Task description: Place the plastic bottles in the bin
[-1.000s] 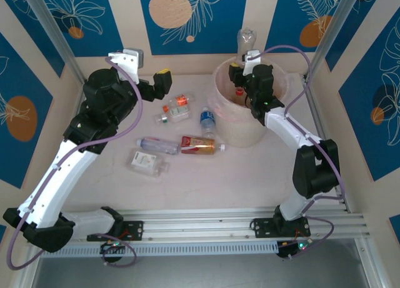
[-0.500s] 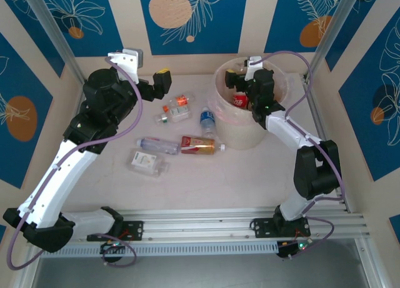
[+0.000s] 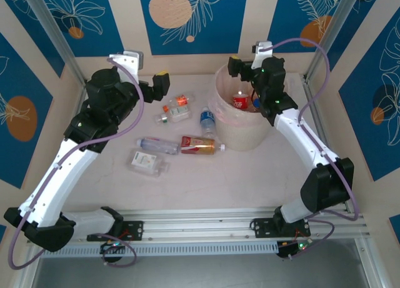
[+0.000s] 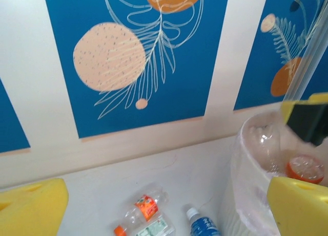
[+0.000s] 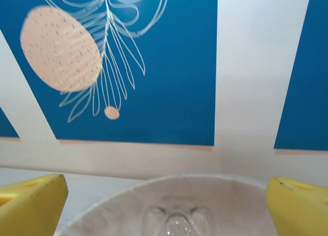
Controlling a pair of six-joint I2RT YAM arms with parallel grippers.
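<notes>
**Left arm** (image 3: 65, 160) and **right arm** (image 3: 299, 133): white link shells, black joint housings, a lilac cable (image 3: 8, 253) running beside each. Fingers (image 4: 31, 208) are plain yellow blocks. Black bases (image 3: 119, 225) sit on a silver slotted rail (image 3: 206, 220). Each wrist bears a white camera mount (image 3: 128, 55).

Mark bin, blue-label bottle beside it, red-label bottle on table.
Large round cream-white bin (image 3: 240, 137): top view, near outer wall.
Clear blue-labelled plastic bottle (image 3: 207, 122): top view, label.
Clear red-labelled plastic bottle (image 3: 199, 144): top view, label.
</notes>
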